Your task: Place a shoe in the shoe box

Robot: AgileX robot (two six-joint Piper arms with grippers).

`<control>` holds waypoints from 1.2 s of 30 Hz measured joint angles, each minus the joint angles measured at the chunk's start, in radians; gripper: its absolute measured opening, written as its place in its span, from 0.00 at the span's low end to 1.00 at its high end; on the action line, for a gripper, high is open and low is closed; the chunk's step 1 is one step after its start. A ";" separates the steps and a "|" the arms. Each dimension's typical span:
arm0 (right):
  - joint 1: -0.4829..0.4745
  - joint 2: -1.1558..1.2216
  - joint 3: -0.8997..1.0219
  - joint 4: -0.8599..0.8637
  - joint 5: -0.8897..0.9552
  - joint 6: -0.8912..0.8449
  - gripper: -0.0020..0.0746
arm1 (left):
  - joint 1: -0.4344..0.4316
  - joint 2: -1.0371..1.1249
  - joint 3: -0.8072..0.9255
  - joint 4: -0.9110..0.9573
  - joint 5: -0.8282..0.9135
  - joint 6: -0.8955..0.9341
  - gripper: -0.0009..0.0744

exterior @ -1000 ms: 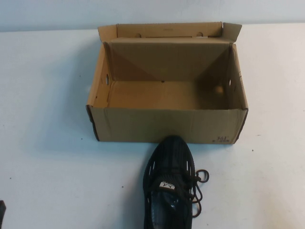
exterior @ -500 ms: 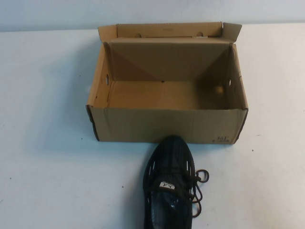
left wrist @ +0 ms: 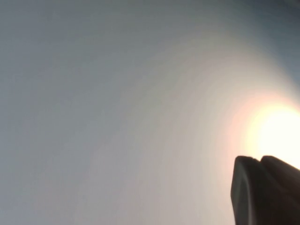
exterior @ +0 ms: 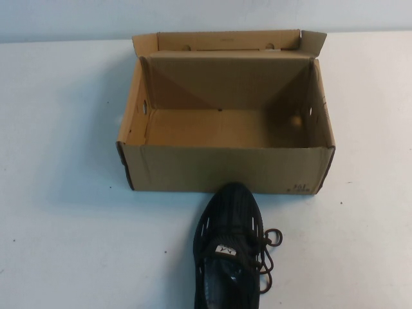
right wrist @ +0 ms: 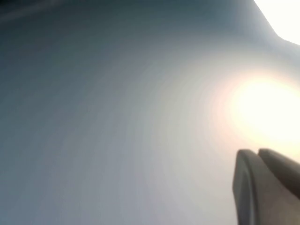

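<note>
The brown cardboard shoe box (exterior: 225, 168) stands open in the middle of the white table, its inside bare. A black mesh shoe (exterior: 229, 248) with loose black laces and a small white tongue label lies just in front of the box, its toe against the front wall. Neither arm shows in the high view. My left gripper (left wrist: 258, 159) is shut, its dark fingers pressed together and pointing up towards the pale ceiling and a light. My right gripper (right wrist: 257, 152) is likewise shut with nothing between its fingers, pointing up the same way.
The white table (exterior: 64, 225) stretches bare to the left and right of the box. A pale wall runs along the far edge behind the box flaps (exterior: 228, 40).
A dark bit of the left arm at the high view's lower left corner one second ago has gone out of view. Box and shoe have not moved.
</note>
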 joint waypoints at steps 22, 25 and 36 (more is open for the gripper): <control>0.000 0.563 -0.921 -0.070 1.461 0.125 0.01 | 0.000 0.234 -0.723 0.114 1.080 -0.038 0.01; 0.000 0.640 -0.921 -0.016 1.509 0.115 0.01 | 0.000 0.245 -0.712 0.116 1.160 -0.042 0.01; 0.011 0.985 -1.045 0.482 1.796 -0.623 0.01 | 0.000 0.252 -0.722 0.048 1.420 -0.023 0.01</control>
